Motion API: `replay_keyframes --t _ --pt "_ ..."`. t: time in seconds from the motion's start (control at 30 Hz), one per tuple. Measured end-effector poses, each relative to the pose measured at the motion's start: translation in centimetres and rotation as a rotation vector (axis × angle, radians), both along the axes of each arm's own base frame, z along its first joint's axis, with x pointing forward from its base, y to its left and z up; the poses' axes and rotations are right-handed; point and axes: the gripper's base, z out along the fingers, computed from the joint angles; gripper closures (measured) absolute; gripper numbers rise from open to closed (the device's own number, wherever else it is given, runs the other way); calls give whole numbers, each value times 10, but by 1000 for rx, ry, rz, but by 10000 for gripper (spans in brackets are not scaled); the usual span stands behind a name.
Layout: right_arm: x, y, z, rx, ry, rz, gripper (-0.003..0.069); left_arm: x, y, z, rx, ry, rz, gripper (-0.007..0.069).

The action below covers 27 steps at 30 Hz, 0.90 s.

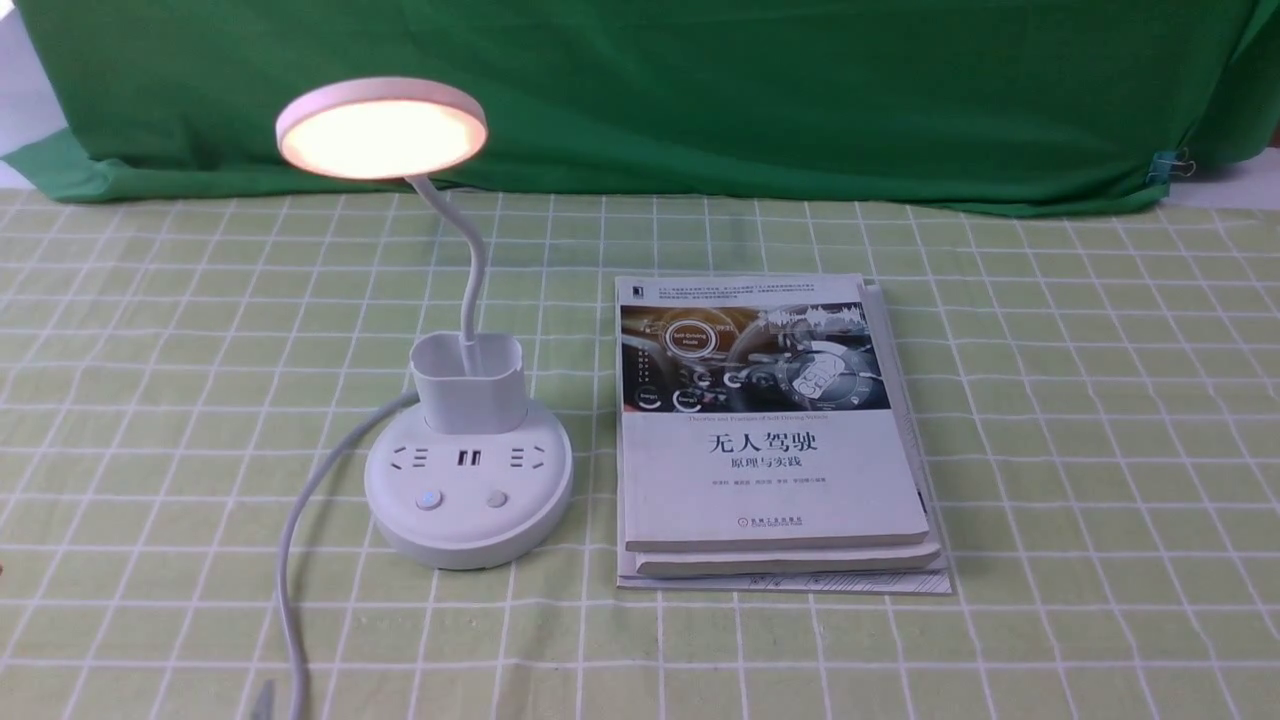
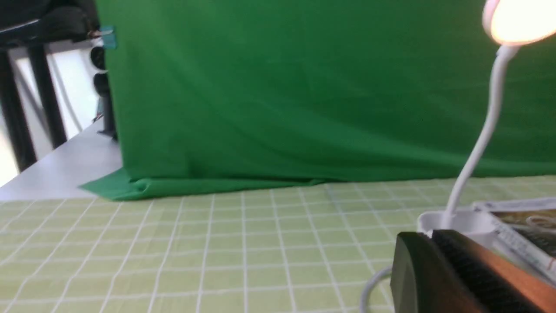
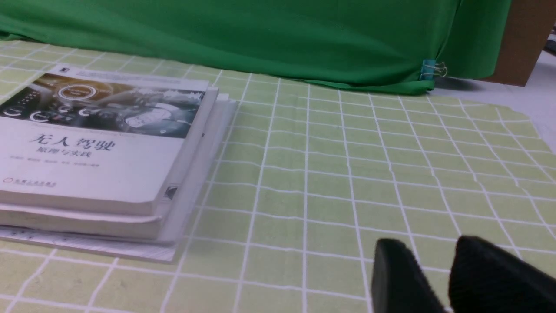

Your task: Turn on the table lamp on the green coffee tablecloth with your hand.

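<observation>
One table lamp (image 1: 455,400), lit, on green coffee tablecloth (image 1: 1050,400); books (image 1: 775,440) at its 3 o'clock.
Only wrist views show grippers: right gripper (image 3: 438,278) fingers slightly parted, empty; left gripper (image 2: 460,274) state indiscernible.

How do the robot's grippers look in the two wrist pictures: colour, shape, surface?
Only fingertips show. The left gripper has black fingers with a ribbed black pad and an orange-brown side. The right gripper shows two black, wedge-shaped fingertips with a finely textured surface. No cables, markings or arm links are visible.
</observation>
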Motion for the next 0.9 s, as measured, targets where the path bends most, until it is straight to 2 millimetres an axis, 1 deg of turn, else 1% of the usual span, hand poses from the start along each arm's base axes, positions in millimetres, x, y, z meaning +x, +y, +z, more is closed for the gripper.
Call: replay_keyframes --t 0.17,0.27,0.9 --pt "0 0 0 0 -1 0 417 -1 1 -14 -1 142 26 606" --pt "0 0 0 0 -1 0 417 -1 1 -18 -1 184 23 606" --pt "0 0 0 0 -1 0 417 -1 1 -19 2 197 23 606"
